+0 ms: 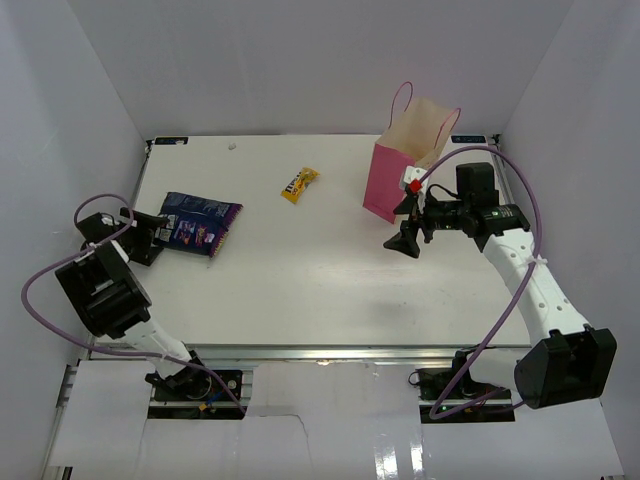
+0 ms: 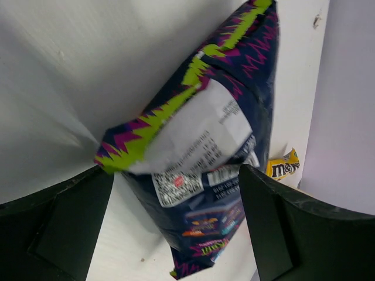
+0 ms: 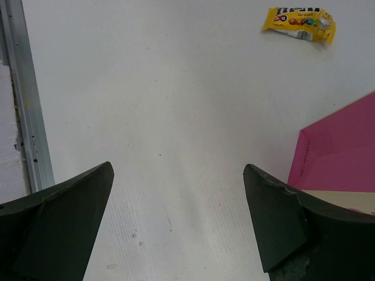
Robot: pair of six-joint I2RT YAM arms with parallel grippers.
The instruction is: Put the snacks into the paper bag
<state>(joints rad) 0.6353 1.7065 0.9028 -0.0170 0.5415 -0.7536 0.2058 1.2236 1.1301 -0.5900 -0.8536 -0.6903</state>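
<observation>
Snack bag (image 1: 200, 222), blue-purple, lying on surface (image 1: 300, 290) at left | left gripper (image 2: 176, 172) wide open, fingers either side of its end, not clamping it | yellow candy packet (image 1: 299, 184) loose, mid-far | paper bag (image 1: 385, 185) upright, far right | right gripper (image 3: 178, 168) open, empty, just beside paper bag

Top external: high above and behind the arm bases, facing down and forward; far off, with the whole table (image 1: 300, 290) in view.
Left wrist: very near, looking out between the fingers of the left tool (image 2: 177, 170) onto the blue snack bag (image 2: 205, 146).
Right wrist: fairly near, looking down on the table between the fingers of the right tool (image 3: 179, 165), with the paper bag (image 3: 340, 146) at the right edge.
Shared: the yellow packet (image 3: 299, 23) shows in all three views.
</observation>
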